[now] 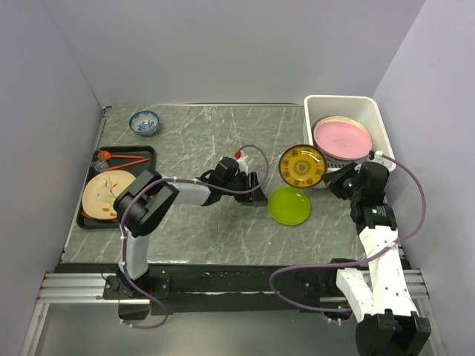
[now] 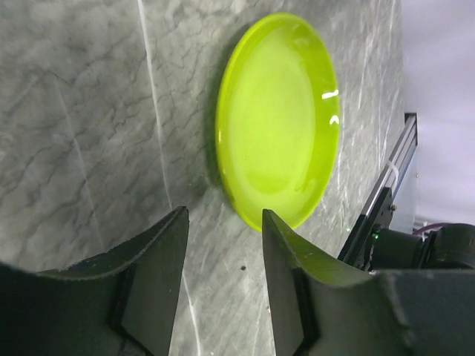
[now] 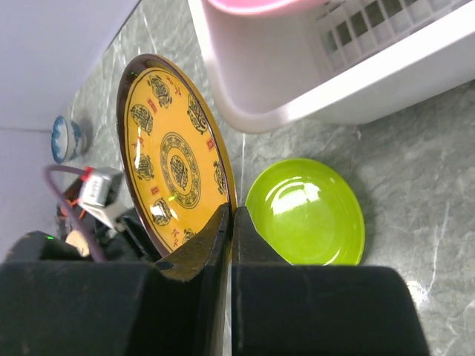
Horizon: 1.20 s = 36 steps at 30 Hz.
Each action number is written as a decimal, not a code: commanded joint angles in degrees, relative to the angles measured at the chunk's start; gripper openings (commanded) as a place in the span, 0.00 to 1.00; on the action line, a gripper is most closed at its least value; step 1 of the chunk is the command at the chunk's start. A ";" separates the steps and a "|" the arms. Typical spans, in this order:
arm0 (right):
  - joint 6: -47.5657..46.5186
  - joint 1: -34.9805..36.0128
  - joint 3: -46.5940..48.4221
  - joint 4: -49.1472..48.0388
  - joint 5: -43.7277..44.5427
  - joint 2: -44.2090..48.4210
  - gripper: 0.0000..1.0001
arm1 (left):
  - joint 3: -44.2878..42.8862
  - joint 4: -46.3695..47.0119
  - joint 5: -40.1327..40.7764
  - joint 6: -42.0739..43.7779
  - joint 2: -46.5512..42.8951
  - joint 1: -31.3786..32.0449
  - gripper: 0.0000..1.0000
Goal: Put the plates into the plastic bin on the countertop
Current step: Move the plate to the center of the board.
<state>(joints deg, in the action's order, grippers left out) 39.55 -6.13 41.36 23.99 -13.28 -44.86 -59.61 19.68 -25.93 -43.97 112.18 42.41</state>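
The right hand (image 3: 230,221) is pinched tight on the rim of the yellow patterned plate (image 3: 174,167). It holds the plate face up, slightly tilted, off the surface (image 1: 193,141) and just left of the plastic bin (image 1: 371,111). Gripped by the rim and tipped like this, the plate looks ready to go over the bin's left wall and slide in.

The bin stands in the far right corner of the surface. A pink plate (image 1: 342,137) lies in it, sitting high near the top. A white slotted rack can be seen under it.

The left hand (image 2: 223,222) reaches out low across the middle of the surface. Its jaws are partly apart and grip nothing. The tips point at the left rim of the green plate (image 2: 278,119), which lies flat on the surface just nearer than the yellow one. One fingertip is just beside the rim, but whether the rim has entered the gap cannot be told.

The low, sideways approach makes sense, since a flat plate offers only its thin edge and the jaws must close over that lip. My reading is that the green plate is next to be picked up.

On the left, a cream plate (image 1: 107,194) with a leaf sprig lies on a black tray (image 1: 148,150), not yet moved. A blue-and-white bowl (image 1: 144,122) sits far left, well apart from both hands.
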 commanded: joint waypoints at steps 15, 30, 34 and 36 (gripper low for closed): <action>-0.79 -8.72 4.78 -2.01 -5.00 1.53 0.00 | -8.15 3.78 -6.94 -1.03 10.69 2.67 0.12; -0.79 -11.53 3.90 -4.21 -7.38 1.53 0.00 | -0.42 -5.08 2.82 2.91 -1.35 -3.20 0.01; -0.44 -12.67 3.90 -4.83 -8.43 1.27 0.00 | -0.06 -10.09 4.83 6.17 -3.72 -5.06 0.01; -0.26 -13.20 3.99 -5.00 -8.78 1.53 0.00 | 0.72 -11.59 6.24 7.40 -4.60 -5.85 0.01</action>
<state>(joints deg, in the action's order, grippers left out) 39.11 -18.00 43.20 23.20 -20.23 -44.45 -60.07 12.62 -23.35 -41.23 111.59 37.65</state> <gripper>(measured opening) 0.053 0.032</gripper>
